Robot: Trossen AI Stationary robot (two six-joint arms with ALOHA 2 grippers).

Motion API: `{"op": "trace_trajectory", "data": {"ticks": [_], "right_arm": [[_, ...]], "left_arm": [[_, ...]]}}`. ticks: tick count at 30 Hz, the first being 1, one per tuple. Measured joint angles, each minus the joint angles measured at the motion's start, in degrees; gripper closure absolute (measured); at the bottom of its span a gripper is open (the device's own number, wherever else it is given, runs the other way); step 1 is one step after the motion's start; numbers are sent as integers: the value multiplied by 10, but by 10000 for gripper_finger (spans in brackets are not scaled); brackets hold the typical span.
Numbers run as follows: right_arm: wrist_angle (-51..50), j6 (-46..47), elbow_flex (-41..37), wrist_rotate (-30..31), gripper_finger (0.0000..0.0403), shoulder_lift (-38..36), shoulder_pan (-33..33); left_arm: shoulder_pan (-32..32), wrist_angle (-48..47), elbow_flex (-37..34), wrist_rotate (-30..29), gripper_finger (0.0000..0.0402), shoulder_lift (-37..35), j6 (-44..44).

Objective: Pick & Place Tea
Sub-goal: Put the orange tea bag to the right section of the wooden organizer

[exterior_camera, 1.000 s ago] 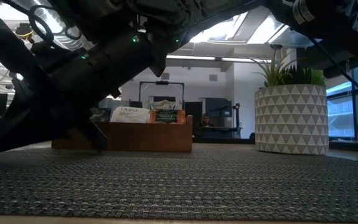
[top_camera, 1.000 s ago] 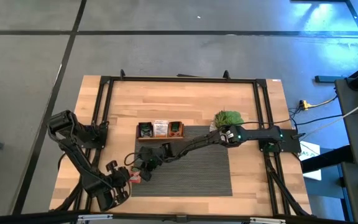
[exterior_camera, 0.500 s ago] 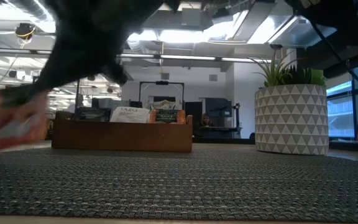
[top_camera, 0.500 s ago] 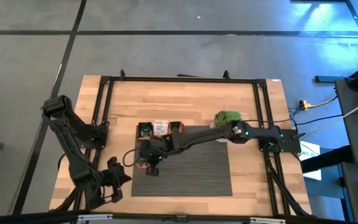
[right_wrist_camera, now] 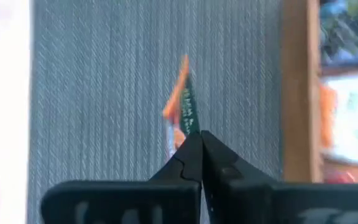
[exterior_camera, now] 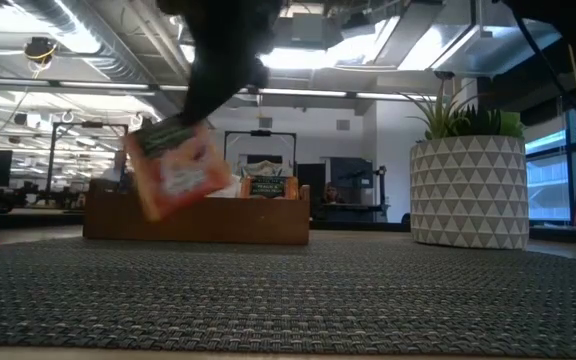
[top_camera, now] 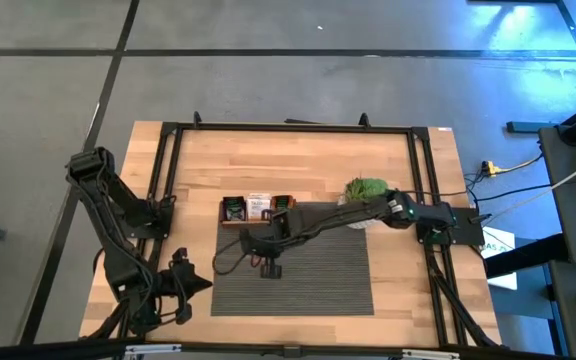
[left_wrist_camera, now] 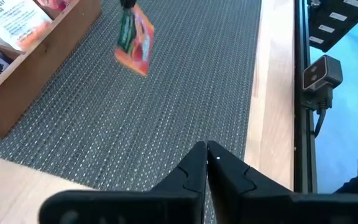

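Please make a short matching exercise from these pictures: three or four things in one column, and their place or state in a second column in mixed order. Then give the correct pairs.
Things:
1. sachet
2. tray
3. plant
4. left pincer

Places or states:
A. shut, holding nothing, near the table's front left
B. hanging above the mat, held by the right pincer
C. at the mat's back edge, three compartments
D. by the mat's back right corner

Pairs: 1-B, 2-C, 3-D, 4-A

Wooden surface [top_camera: 308,160] under a black metal frame [top_camera: 288,128]. Dark grey woven mat [top_camera: 318,275] laid on the near middle part. Long wooden tray [exterior_camera: 196,222] standing at the mat's far edge, three compartments side by side. Small green plant [top_camera: 366,189] in a white pot [exterior_camera: 468,192] with triangle pattern, well to the right of the tray. Grey floor [top_camera: 288,60] beyond.
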Motion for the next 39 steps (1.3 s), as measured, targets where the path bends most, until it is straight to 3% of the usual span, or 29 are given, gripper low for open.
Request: {"op": "trace_trajectory", "data": {"ticks": [4,7,12,17,24,30,39], "right_arm": [[56,7,0,33,401,-5,15],[179,-15,-21,33,400,-5,25],[305,-21,-117,49,401,-31,25],[447,2,-278,53,401,-104,21],[481,-49,-451,152,401,-265,18],[478,-90,-561,153,400,-352,-22],[566,-107,-707,120,400,-378,-80]], "left_arm": [[-1,2,0,0,393,0,15],[-2,3,0,-2,391,0,31],[-4,6,0,-6,389,0,40],[-12,7,0,-6,393,0,40],[-14,6,0,-29,389,0,47],[-4,6,0,-59,391,0,70],[16,8,0,-60,390,0,65]]}}
